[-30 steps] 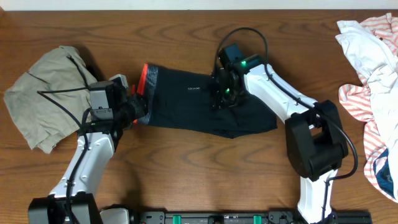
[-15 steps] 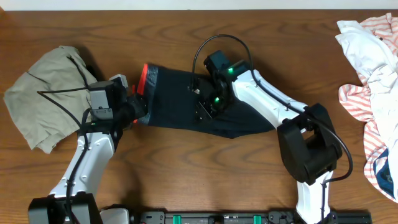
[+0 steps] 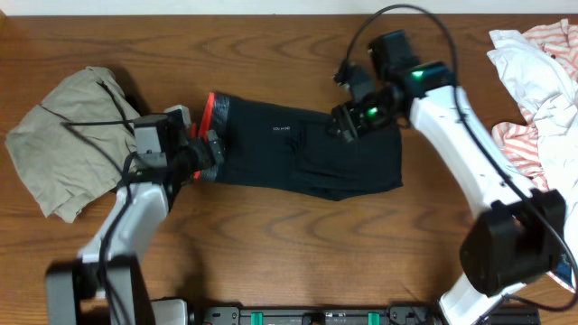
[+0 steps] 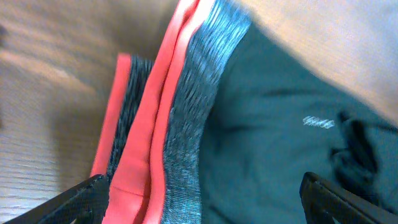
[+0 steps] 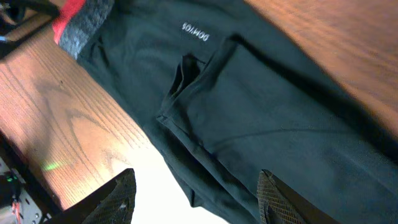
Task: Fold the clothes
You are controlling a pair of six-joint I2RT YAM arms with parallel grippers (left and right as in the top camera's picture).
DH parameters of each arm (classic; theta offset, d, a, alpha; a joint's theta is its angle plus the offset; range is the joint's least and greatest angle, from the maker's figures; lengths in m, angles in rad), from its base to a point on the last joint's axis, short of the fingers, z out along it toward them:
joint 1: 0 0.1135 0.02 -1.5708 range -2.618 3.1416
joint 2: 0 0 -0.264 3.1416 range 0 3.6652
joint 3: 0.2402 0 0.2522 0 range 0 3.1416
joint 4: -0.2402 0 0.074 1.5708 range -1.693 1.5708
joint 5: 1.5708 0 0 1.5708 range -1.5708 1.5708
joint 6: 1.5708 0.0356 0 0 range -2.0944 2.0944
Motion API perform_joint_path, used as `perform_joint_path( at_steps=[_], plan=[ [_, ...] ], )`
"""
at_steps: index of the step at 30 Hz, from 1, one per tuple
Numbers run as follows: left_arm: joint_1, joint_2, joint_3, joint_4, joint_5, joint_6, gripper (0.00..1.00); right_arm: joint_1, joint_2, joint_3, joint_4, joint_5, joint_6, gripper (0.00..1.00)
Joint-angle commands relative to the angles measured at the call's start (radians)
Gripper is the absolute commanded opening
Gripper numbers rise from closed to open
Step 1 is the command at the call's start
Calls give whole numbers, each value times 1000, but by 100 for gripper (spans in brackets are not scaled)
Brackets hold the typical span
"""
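The clothes, black leggings (image 3: 298,149), lie folded into a dark band across the middle of the table, with the red-edged grey waistband (image 3: 210,113) at the left end. My left gripper (image 3: 206,155) sits at that waistband corner. In the left wrist view it (image 4: 208,202) is open wide over the red and grey waistband (image 4: 186,118), holding nothing. My right gripper (image 3: 348,122) hovers above the leggings' upper right part. In the right wrist view it (image 5: 199,199) is open, with the folded black cloth (image 5: 267,124) below and its fingers (image 5: 121,199) clear of the cloth.
A crumpled khaki-grey garment (image 3: 63,135) lies at the far left, beside the left arm. White and red-striped garments (image 3: 542,90) are piled along the right edge. The table's far edge runs along the top of the overhead view.
My left gripper has opened and let go of the waistband. My right arm swung left over the leggings, then drew back up and right, with its jaws a little wider.
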Motion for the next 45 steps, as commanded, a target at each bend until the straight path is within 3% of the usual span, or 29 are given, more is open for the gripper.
perform_joint_path(
  at_steps=[1,8,18,30,32,36,37,38,39,41,42,45],
  plan=[
    [3,119,87,-37,25,24,98,-17,-1,7,-35,5,-11,60],
    [59,275,254,-127,-21,24,98,-17,-1,6,-82,69,-11,60],
    [39,299,258,-210,-18,19,98,-16,-1,6,-55,69,-10,60],
    [3,419,258,-231,162,-14,100,-16,-1,6,-68,69,-10,57],
    [3,411,258,-230,161,-14,90,-16,-1,6,-68,68,-9,56],
    [13,394,258,-230,162,-14,33,-16,-1,6,-68,69,-6,56],
    [16,392,258,-230,162,-14,29,-16,-1,6,-68,69,-6,56],
    [16,392,258,-231,161,-14,33,-16,-1,6,-67,69,-6,56],
    [16,392,258,-233,161,-14,64,-16,-1,6,-67,68,-6,56],
    [16,392,258,-248,161,-14,92,-16,-1,6,-67,68,-6,56],
    [17,392,258,-267,161,-14,98,-16,-1,6,-67,69,-6,56],
    [17,392,258,-327,168,-55,98,-16,-1,6,-66,69,-6,56]
  ],
)
